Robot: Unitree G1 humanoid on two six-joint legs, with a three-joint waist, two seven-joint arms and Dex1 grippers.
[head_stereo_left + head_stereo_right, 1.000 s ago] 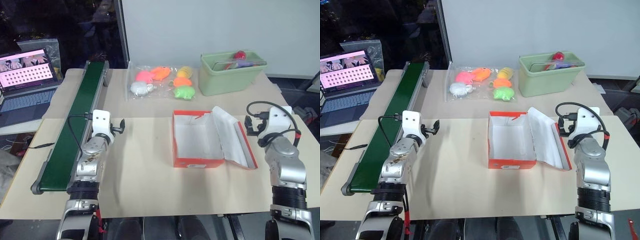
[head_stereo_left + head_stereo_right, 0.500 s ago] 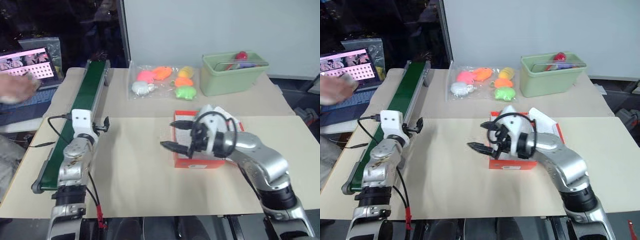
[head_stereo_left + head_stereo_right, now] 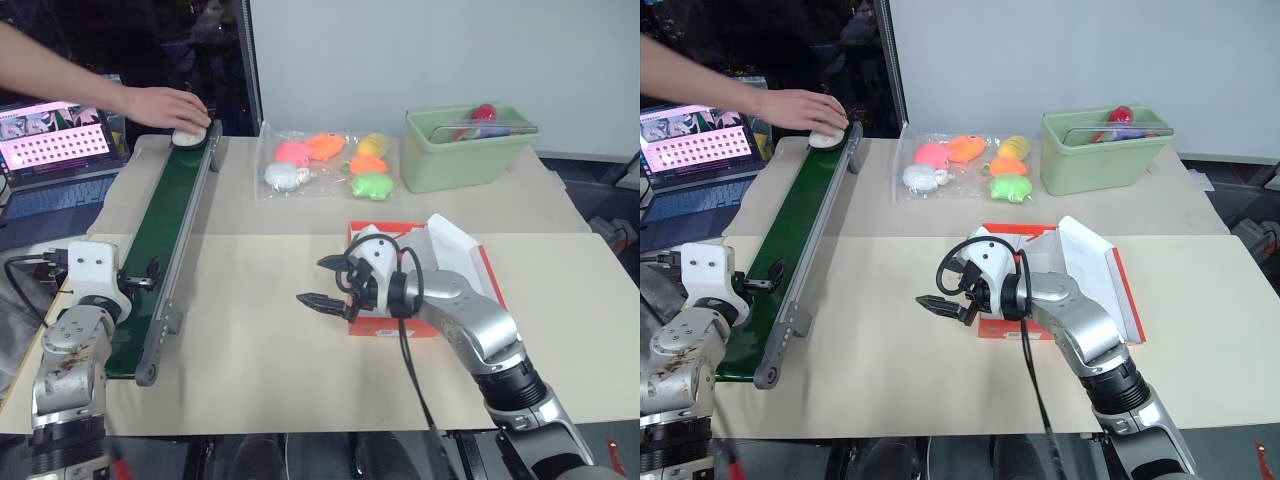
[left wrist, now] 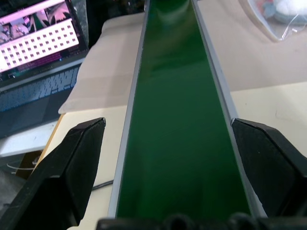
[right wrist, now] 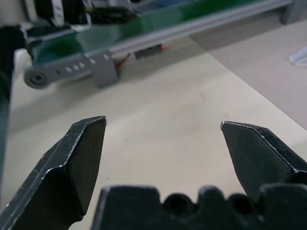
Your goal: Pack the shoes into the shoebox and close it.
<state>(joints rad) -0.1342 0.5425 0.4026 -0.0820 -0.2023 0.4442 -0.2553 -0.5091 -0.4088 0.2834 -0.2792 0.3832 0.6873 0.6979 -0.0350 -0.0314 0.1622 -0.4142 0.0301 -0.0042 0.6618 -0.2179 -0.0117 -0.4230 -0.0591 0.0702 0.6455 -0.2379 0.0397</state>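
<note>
The shoebox point(image 3: 420, 285) sits on the tan table point(image 3: 260, 370), right of centre, its lid point(image 3: 462, 262) open and leaning off to the right. Its white inside is partly hidden behind the right arm, so what it holds cannot be told. One small white shoe point(image 3: 190, 135) lies at the far end of the green belt point(image 3: 170, 220), under a person's hand point(image 3: 165, 103) that reaches in from the far left and rests on it.

The right gripper point(image 3: 325, 283) hangs just left of the box's front left corner, pointing left across the bare table toward the belt. Its two black fingers point(image 5: 79, 163) stand wide apart with nothing between them; its wrist view looks over the table surface to the belt's near end.

The left gripper point(image 3: 140, 277) is at the near left, over the belt's near end, pointing along the belt. In its wrist view its fingers point(image 4: 72, 163) also stand wide, one on each side of the green strip, gripping nothing.

Behind the box, a clear bag of bright plush toys point(image 3: 325, 165) lies on the far table. To its right stands a pale green bin point(image 3: 465, 150) with coloured things inside. A laptop point(image 3: 55, 150) with a lit pink screen is at the far left, beside the belt.
</note>
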